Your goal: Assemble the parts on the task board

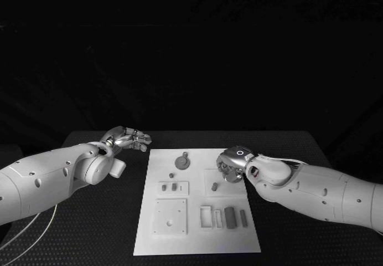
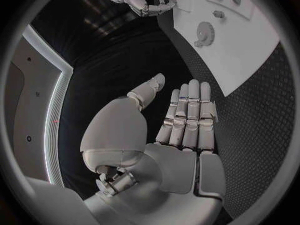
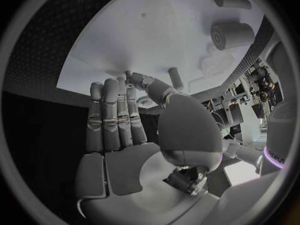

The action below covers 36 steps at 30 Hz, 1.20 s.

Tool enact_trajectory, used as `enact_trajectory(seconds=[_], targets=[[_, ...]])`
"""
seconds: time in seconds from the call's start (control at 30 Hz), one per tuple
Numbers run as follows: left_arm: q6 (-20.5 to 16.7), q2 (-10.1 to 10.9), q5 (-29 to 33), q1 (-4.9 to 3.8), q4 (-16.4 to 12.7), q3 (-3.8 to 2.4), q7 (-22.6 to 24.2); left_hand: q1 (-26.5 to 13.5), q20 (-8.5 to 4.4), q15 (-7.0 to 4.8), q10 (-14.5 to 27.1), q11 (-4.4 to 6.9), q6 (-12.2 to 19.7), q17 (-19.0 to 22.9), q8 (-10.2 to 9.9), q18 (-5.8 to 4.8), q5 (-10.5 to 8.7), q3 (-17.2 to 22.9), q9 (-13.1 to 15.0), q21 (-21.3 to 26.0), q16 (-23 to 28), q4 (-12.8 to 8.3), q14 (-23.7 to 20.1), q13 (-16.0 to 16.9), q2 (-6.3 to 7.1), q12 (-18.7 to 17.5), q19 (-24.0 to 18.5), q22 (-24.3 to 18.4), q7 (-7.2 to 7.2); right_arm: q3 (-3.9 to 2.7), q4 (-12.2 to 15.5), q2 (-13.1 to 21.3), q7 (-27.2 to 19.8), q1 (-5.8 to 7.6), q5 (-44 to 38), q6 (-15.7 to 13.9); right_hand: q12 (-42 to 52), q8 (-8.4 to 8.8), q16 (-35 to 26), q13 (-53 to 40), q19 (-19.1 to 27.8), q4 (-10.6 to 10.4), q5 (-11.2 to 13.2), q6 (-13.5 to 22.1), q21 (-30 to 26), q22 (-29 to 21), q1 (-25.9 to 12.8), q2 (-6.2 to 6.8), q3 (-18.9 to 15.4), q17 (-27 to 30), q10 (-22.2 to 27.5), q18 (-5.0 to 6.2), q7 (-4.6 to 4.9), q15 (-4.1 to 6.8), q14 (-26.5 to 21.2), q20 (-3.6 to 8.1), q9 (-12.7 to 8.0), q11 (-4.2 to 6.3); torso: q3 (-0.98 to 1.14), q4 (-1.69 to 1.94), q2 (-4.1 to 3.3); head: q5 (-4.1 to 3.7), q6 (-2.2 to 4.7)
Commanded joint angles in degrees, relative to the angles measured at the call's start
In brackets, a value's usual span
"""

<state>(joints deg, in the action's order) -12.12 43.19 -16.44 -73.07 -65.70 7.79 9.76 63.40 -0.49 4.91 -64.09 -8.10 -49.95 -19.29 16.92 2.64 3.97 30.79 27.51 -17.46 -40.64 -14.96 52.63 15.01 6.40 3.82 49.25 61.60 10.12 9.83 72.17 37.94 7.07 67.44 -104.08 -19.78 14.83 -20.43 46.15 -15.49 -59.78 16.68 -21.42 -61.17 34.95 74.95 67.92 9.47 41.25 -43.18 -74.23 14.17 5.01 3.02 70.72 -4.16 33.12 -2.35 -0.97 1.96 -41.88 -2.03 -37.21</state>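
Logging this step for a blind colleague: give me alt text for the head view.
A white task board lies mid-table with small grey parts on it. The right hand hangs over its far right area, holding nothing visible; the left hand hovers off the board's far left corner, fingers apart.

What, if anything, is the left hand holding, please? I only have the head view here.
Observer: Nothing. The left wrist view shows the left hand with a bare palm and straight fingers, over the black table.
Operator: Thank you. And the right hand?
Observer: The right wrist view shows the right hand with a small part between thumb and fingertips, fingers straight, pointing toward the task board.
Operator: Is any other part close to its thumb?
Observer: Yes, a small cylindrical part lies on the board just past the thumb. I cannot tell whether they touch.
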Motion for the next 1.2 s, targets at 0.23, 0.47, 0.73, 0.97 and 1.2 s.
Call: enact_trajectory(seconds=[0.23, 0.47, 0.73, 0.97, 1.2], targets=[[0.9, -0.1, 0.0, -0.14, 0.1, -0.04, 0.3, 0.1, -0.12, 0.13, 0.0, -0.01, 0.3, -0.1, 0.4, 0.04, -0.28, -0.3, 0.0, 0.3, 0.3, 0.0, 0.4, -0.1, -0.28, 0.2, 0.3, -0.1, 0.05, -0.53, 0.7, 0.7, -0.6, 0.77, 1.7, 2.0, 0.2, -0.19, 0.3, -0.2, -0.3, 0.0, -0.1, -0.5, 0.1, 1.2, 2.4, -2.65, 0.5, 0.0, -0.4, 0.83, -0.06, 0.54, 0.4, -0.07, 0.1, -0.05, 0.01, -0.02, -0.01, -0.03, 0.04], [1.0, 0.0, 0.0, -0.14, 0.1, -0.04, 0.2, 0.1, -0.12, 0.13, 0.1, -0.02, 0.3, -0.2, 0.4, 0.03, -0.28, -0.3, 0.0, 0.4, 0.4, 0.0, 0.4, -0.1, -0.27, 0.2, 0.4, -0.1, 0.06, -0.86, 2.0, 1.6, -0.7, 1.3, 2.8, 2.9, 0.2, -0.18, 0.3, -0.2, -0.3, 0.0, -0.1, -0.4, 0.1, 1.2, 2.4, -2.68, 0.5, 0.0, -0.4, 0.83, -0.06, 0.54, 0.4, -0.06, 0.2, -0.05, 0.03, -0.1, 0.0, 0.04, -0.13], [0.8, 0.0, 0.0, -0.14, 0.0, -0.04, 0.2, 0.1, -0.13, 0.13, 0.1, -0.02, 0.3, -0.2, 0.4, 0.03, -0.28, -0.3, 0.0, 0.4, 0.4, 0.0, 0.4, -0.1, -0.27, 0.2, 0.4, -0.1, 0.06, -2.19, 4.9, 3.4, -1.2, 2.17, 5.6, 0.7, 0.2, -0.18, 0.3, -0.2, -0.3, 0.0, -0.1, -0.4, 0.2, 1.2, 2.4, -2.7, 0.5, 0.0, -0.4, 0.83, -0.06, 0.54, 0.3, -0.06, 0.2, -0.05, 0.01, -0.13, 0.0, 0.12, -0.06], [0.6, 0.0, 0.0, -0.14, 0.1, -0.04, 0.4, 0.1, -0.14, 0.12, 0.0, -0.01, 0.3, -0.3, 0.4, 0.04, -0.27, -0.3, 0.0, 0.4, 0.5, 0.0, 0.5, -0.1, -0.29, 0.2, 0.4, -0.1, 0.05, -2.38, 8.4, 3.8, -3.7, 2.21, 9.0, -5.3, 0.2, -0.18, 0.3, -0.3, -0.4, 0.0, -0.1, -0.4, 0.2, 1.2, 2.4, -2.69, 0.5, 0.0, -0.4, 0.83, -0.07, 0.57, 0.4, -0.03, 0.2, -0.03, -0.01, -0.14, 0.06, 0.52, 0.3], [0.3, -0.1, 0.1, -0.14, 0.3, -0.04, 0.6, 0.1, -0.15, 0.11, 0.0, 0.0, 0.3, -0.4, 0.4, 0.04, -0.27, -0.3, 0.0, 0.4, 0.5, 0.0, 0.5, -0.1, -0.31, 0.2, 0.4, -0.1, 0.04, -2.38, 11.7, 2.8, -4.9, 1.9, 10.6, -6.5, 0.1, -0.18, 0.3, -0.4, -0.5, 0.0, -0.2, -0.4, 0.2, 1.2, 2.4, -2.7, 0.6, 0.0, -0.4, 0.83, -0.08, 0.63, 0.4, 0.02, 0.3, 0.0, 0.03, -0.01, 0.01, 1.46, 0.57]])
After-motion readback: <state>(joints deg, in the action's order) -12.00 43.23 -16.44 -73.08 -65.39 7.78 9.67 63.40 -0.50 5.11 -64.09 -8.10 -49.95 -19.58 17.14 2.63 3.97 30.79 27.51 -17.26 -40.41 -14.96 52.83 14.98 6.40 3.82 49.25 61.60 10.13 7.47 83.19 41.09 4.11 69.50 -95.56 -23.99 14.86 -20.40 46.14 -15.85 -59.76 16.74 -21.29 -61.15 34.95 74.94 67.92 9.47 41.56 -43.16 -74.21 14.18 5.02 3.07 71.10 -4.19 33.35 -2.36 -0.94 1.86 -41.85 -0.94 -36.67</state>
